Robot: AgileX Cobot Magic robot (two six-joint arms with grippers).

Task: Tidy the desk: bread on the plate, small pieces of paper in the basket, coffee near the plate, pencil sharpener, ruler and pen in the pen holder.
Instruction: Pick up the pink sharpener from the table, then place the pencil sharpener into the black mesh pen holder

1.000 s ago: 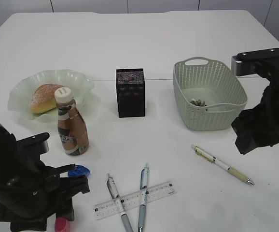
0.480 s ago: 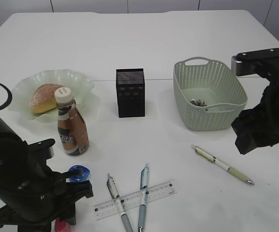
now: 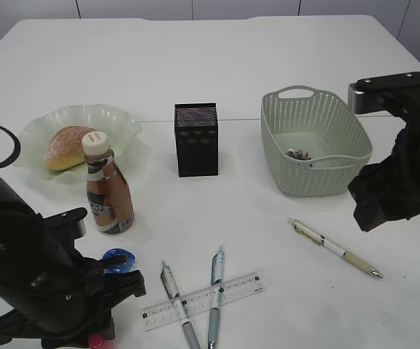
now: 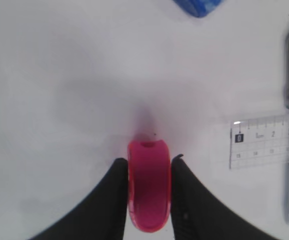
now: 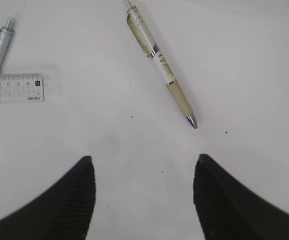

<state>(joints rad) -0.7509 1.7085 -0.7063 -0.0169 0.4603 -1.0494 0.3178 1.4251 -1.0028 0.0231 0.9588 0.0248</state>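
Left wrist view showed your left gripper (image 4: 148, 200) pinched narrowly on the pink sharpener (image 4: 149, 186); your right gripper (image 5: 143, 197) hung wide open, holding nothing.

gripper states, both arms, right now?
Left gripper: jaws closed against both sides of the pink pencil sharpener, which sits on the table.
Right gripper: open, empty, above bare table near the beige pen.

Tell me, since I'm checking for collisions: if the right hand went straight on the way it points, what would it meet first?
Probably bare table. The right hand is open, pointing down at white surface. The nearest thing ahead is the beige pen, lying beyond that spot, though depth is hard to judge.
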